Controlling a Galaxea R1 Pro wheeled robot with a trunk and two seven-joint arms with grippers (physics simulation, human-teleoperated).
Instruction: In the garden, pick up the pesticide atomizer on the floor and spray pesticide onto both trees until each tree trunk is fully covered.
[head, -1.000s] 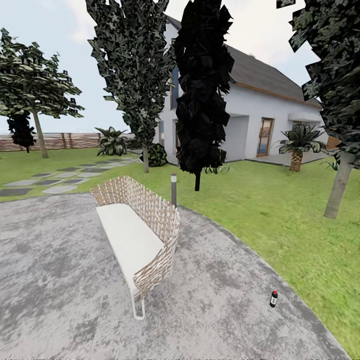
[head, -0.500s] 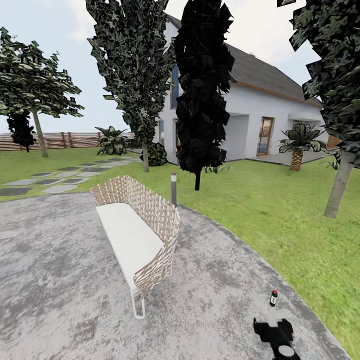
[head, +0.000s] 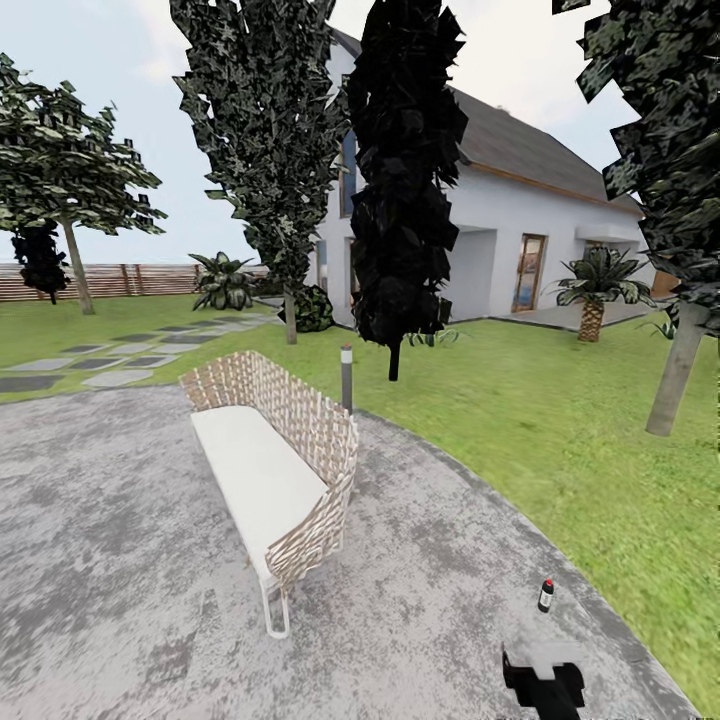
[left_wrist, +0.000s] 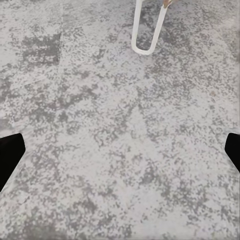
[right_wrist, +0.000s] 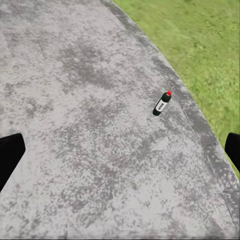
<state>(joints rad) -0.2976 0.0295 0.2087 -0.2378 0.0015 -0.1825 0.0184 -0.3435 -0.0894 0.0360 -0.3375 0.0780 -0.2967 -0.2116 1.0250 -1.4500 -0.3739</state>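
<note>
Small dark red-capped pesticide atomizer (head: 546, 595) stands upright on mottled grey paving near the lawn edge, lower right of the head view. Black right gripper (head: 543, 682), jaws spread wide (nothing held), hangs just below it; best approach: centre, then descend.

right gripper (head: 543, 685) cut off by the head view's lower edge; pesticide atomizer (head: 546, 595) too small for detail

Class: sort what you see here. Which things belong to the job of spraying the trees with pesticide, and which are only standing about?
Belong to the job:
atomizer, upright on the paving
left tree
right tree
right gripper, open, near the atomizer

Standing about:
wicker bench
lamp post
dark conifers
palm
house
</note>
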